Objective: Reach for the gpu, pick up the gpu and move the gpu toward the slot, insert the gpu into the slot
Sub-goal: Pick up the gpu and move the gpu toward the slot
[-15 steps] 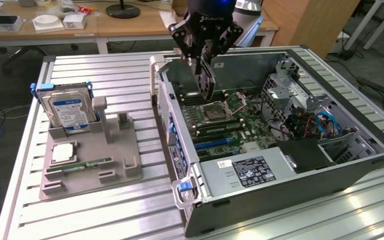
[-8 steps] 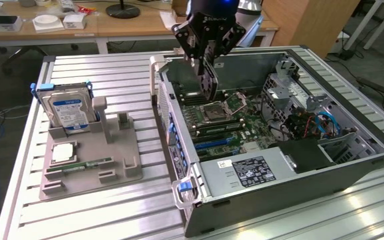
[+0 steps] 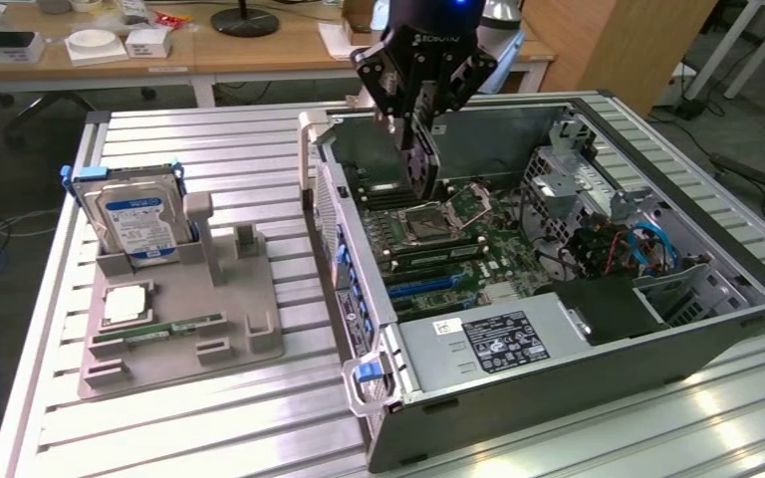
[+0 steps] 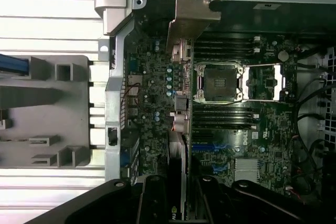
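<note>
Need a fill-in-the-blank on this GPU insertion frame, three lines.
The gripper is ___ on the gpu.
The gpu hangs over the case's green ___.
The hard drive in the grey stand has a ___ label.
Missing: shut; motherboard; blue.

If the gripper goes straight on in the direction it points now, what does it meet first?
The gripper points down into the open computer case. The gpu it holds would probably touch the motherboard first, beside the CPU socket; the depth is unclear.
</note>
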Available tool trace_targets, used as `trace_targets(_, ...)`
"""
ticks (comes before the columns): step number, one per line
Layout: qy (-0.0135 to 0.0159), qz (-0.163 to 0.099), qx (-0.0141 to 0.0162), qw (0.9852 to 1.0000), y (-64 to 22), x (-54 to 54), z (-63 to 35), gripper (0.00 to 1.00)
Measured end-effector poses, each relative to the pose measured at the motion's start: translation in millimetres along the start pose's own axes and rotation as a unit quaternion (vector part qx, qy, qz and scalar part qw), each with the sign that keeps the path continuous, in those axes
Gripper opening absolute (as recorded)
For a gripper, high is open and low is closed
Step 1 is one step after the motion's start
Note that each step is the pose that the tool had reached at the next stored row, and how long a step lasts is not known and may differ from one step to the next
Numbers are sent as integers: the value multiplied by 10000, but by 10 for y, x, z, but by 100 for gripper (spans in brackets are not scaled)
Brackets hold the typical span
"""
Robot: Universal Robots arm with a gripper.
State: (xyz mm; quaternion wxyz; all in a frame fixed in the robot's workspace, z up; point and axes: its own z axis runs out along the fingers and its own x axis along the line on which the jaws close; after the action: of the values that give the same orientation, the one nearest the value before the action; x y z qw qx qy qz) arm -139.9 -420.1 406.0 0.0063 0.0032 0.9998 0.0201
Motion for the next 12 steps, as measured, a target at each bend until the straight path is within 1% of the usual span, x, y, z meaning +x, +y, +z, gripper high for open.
trace_targets(7, -3, 76, 1, 10000, 3, -113, 12, 26)
trace_targets(12, -3, 79, 2, 10000, 4, -221, 16, 26)
